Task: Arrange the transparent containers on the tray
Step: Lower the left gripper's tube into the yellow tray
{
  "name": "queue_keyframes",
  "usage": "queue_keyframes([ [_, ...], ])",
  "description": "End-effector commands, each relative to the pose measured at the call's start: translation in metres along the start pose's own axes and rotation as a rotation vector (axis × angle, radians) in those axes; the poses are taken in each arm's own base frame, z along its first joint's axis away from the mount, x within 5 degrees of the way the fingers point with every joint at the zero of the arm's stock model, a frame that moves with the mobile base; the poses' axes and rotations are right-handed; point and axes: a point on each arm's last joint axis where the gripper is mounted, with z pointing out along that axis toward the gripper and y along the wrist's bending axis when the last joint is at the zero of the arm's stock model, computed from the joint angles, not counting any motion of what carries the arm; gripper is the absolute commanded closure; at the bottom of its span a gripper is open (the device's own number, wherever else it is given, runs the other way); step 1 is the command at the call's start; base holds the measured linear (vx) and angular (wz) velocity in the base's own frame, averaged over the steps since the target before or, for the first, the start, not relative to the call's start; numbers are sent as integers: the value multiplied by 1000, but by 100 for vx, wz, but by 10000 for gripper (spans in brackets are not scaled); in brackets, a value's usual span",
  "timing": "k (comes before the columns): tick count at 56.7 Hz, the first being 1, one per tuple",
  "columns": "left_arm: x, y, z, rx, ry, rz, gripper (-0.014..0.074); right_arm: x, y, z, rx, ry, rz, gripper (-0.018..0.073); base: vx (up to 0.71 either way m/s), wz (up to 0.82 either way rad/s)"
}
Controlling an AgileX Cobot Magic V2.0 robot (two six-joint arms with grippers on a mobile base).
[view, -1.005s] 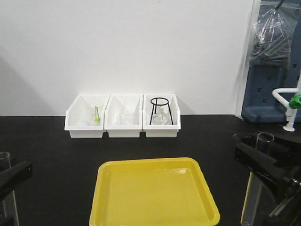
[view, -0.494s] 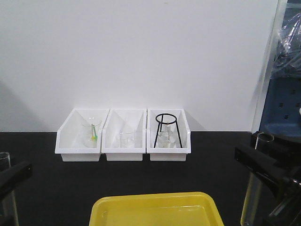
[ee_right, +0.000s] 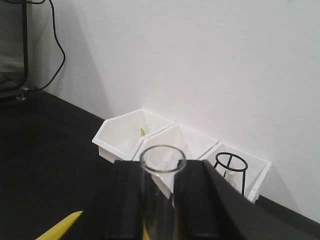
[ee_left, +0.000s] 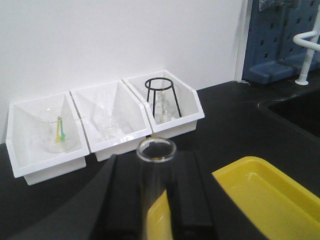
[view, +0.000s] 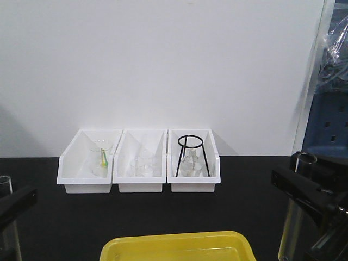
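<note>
The yellow tray (view: pixel 174 244) lies on the black bench, with only its far rim showing at the bottom centre of the front view. It also shows at the right (ee_left: pixel 270 195) of the left wrist view. My left gripper (view: pixel 13 209) is at the bottom left, shut on an upright clear test tube (view: pixel 6 187). The left wrist view shows that gripper (ee_left: pixel 156 167) clamping the tube (ee_left: pixel 150 190) between black fingers. My right gripper (view: pixel 304 187) is at the right, shut on a second upright test tube (view: pixel 292 228). That gripper (ee_right: pixel 162 172) and its tube (ee_right: pixel 157 200) also show in the right wrist view.
Three white bins (view: pixel 138 176) stand in a row against the white wall, holding beakers and a black wire tripod (view: pixel 191 155) over a flask. A blue pegboard (view: pixel 326 125) stands at the right. A white tap (ee_left: pixel 307 42) and a dark sink edge (ee_left: pixel 290 107) lie to the right.
The front view has shifted: the bins now look larger and lower, and less of the tray shows. Both grippers still hold their tubes in the same spots of the picture.
</note>
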Motion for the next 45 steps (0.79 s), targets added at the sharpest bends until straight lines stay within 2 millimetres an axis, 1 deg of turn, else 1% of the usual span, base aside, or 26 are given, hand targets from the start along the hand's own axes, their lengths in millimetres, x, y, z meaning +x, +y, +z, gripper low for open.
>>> queue_keyframes([
  [1,-15,-5,-3,44,-95,8,603,-12,-3,-3,29,-39,-7,571,0,0],
  [29,-17,-6,-4,56,-117,5,603,-13,-6,-4,62,-43,-9,571,0,0],
  [37,-17,-6,-4,67,-113,-50,603,-13,-6,-4,62,-43,-10,571,0,0],
  [41,-16,-7,0,73,-93,-87,602,-13,-6,-4,62,-42,-12,571,0,0],
  [45,-12,-9,13,75,-36,-153,601,-13,-6,-4,62,-43,-11,571,0,0],
])
